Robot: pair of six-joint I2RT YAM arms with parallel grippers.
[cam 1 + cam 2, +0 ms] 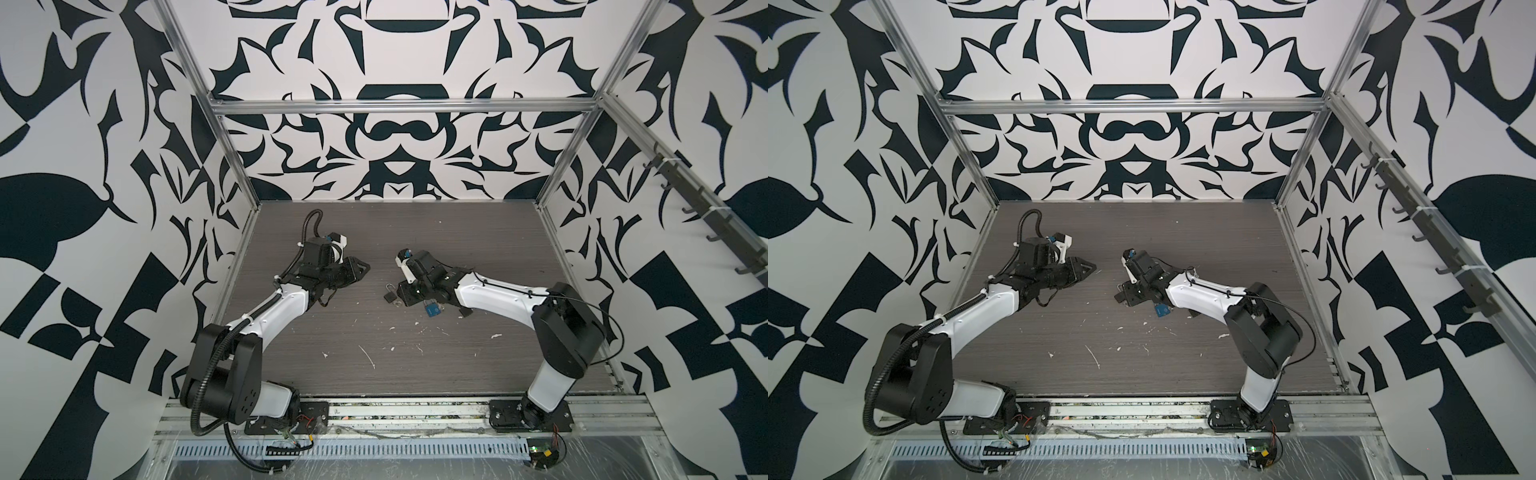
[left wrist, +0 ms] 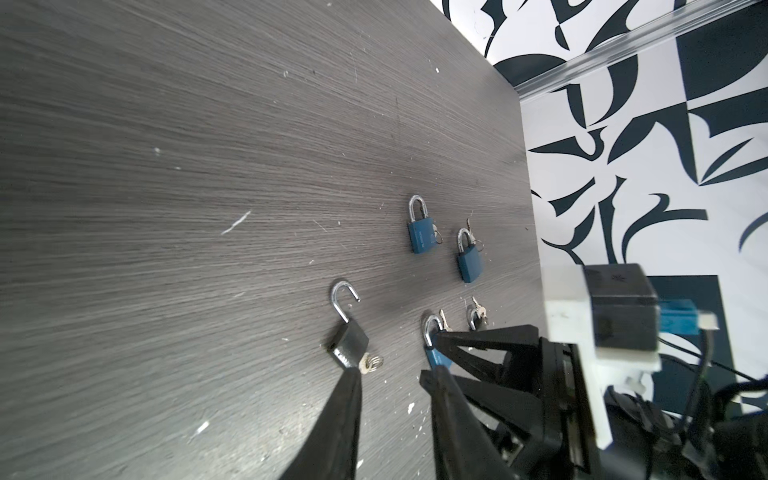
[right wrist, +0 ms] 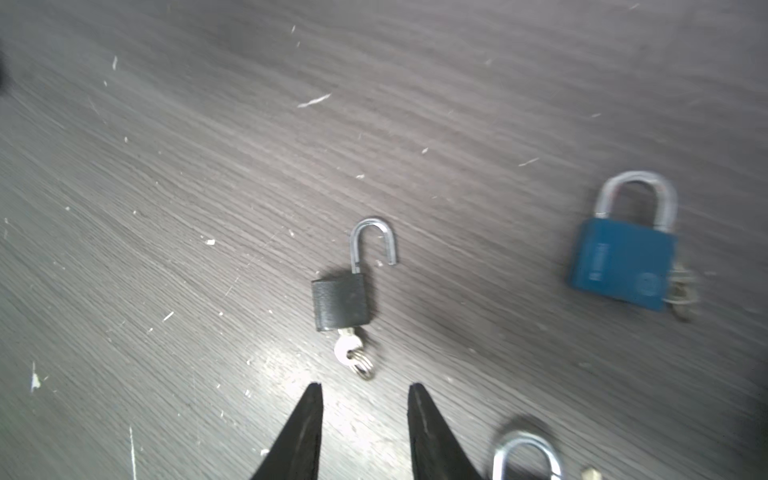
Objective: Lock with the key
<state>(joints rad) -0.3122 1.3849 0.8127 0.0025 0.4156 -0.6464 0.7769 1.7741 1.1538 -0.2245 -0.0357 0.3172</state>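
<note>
Currently the right gripper [image 3: 363,386] is standing open and empty, its tips hovering just short of the key [image 3: 347,351] and touching nothing. The key is sitting in the bottom of the lock [image 3: 340,303], with its ring [image 3: 363,368] trailing toward the jaws. The lock is lying flat near the middle of the table [image 3: 166,166]. Its shackle [image 3: 374,241] is standing raised, with the free end hanging beside the body and, as far as I can judge, not lined up over its hole. A blue lock [image 3: 623,266] is lying well apart to one side with its shackle shut. The left gripper [image 2: 388,372] is hanging farther off, its fingers parted with nothing between them.

The lock is looking small, all metal and rigid. It is probably dense for its size yet no load for these jaws, and smooth enough that it is likely going to skate across the table if pushed from one side only. The flat sides of the body are offering the surest hold for one gripper while the other is working. The key's bow is thin and tiny, so it is calling for a centred pinch on its flats. The ring is loose and floppy, so it is offering no grip. The shackle is probably needing a swivel into line before being pressed down, with the body braced.
</note>
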